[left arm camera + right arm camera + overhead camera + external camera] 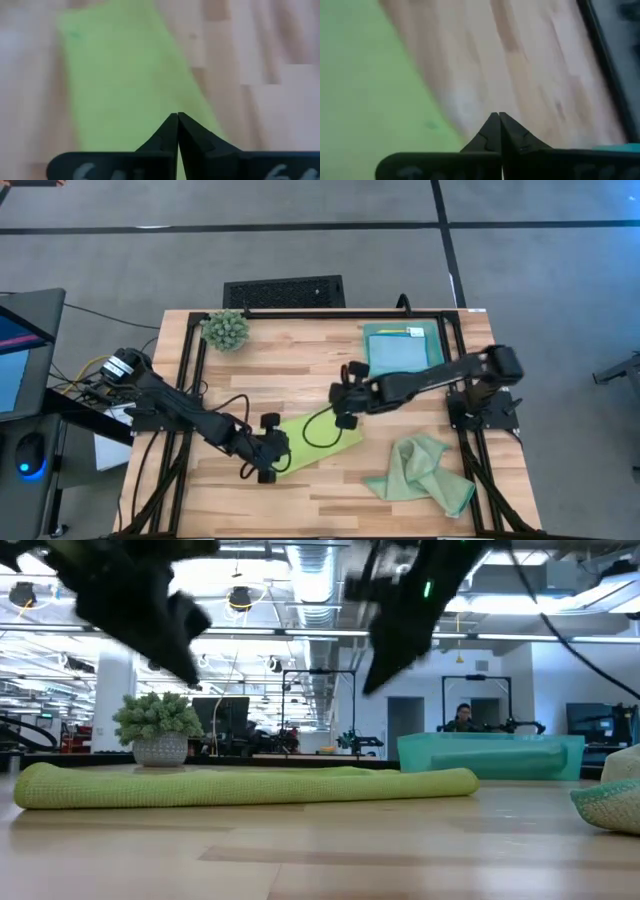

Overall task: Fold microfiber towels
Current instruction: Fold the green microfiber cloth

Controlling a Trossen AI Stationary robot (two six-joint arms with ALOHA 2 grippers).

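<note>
We count one lime green towel [318,442] folded at lower centre of the surface [300,370], one sage towel [420,470] crumpled lower right. Left tool [268,470] and right tool [345,420]: both closed, empty.

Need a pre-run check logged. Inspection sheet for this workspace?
Surface: wooden table, bare planks around items.
Job's things: lime green towel folded flat mid-table; sage green towel crumpled front right; light blue towel in teal tray.
Clutter: spiky potted plant at back left.
Grippers: left gripper shut, at lime towel's left end; right gripper shut, above its right end.
Cables: black cable looping over lime towel.
Surroundings: person seated in the room behind; monitor left of table.
</note>
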